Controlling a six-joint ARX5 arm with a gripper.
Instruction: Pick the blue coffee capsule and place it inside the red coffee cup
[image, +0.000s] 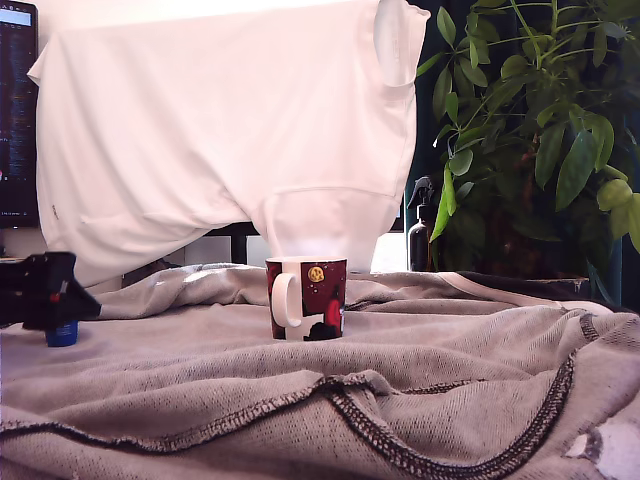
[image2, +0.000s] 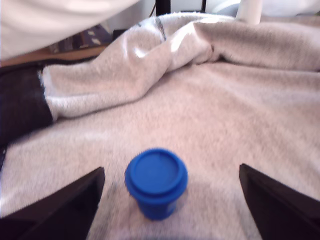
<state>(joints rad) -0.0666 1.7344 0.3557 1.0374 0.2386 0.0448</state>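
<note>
The blue coffee capsule (image2: 156, 181) stands on the grey blanket, wide end up, between my two dark fingers (image2: 65, 207) with a gap on each side. My gripper (image2: 170, 210) is open around it. In the exterior view the capsule (image: 62, 333) shows at the far left, just under the black gripper (image: 48, 290). The red coffee cup (image: 307, 298) stands upright at the blanket's middle, white handle toward the exterior view's left, well away from the gripper.
A rumpled grey blanket (image: 400, 400) with a dark stitched edge covers the table, with raised folds (image2: 150, 60) beyond the capsule. A white cloth (image: 220, 130) hangs behind. A dark spray bottle (image: 420, 230) and a leafy plant (image: 540, 130) stand at the back right.
</note>
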